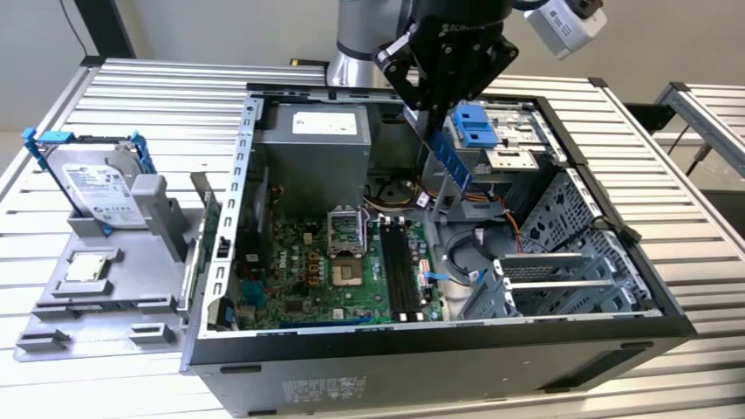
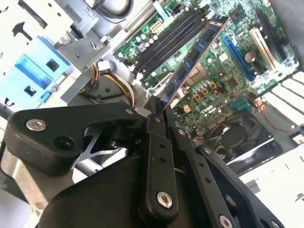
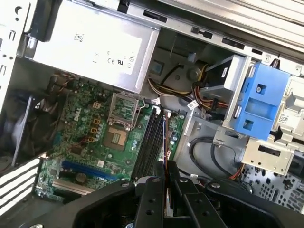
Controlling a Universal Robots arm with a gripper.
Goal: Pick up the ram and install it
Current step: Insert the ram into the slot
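- The jaws are shut tight on one end of the ram (image 1: 449, 155), and the stick is held up in the air by the gripper (image 1: 425, 112).
- In the exterior view, the ram is seen hanging on a slant inside the open computer case (image 1: 407, 371). It is held above the green motherboard (image 1: 314, 262) and is not touching it.
- The black slots (image 1: 402, 262) are seen lower down, and the ram is not yet pushed into them.
- On the exterior view's left, outside the case, a hard drive (image 1: 99, 188) in a blue frame is stood on a gray stand (image 1: 105, 305). A small square silver chip (image 1: 90, 267) is laid on that stand too.
- In the second wrist view, the ram (image 2: 194, 54) is seen sticking out from the gripper (image 2: 156, 113), with small dark chips along its flat side. The black slots (image 2: 171, 40) are seen just beside it, farther off.
- In the first wrist view, the ram (image 3: 165, 147) is seen from its thin edge, like a line. It is just to the right of the black slots (image 3: 151, 142), near a silver power box (image 3: 90, 42).
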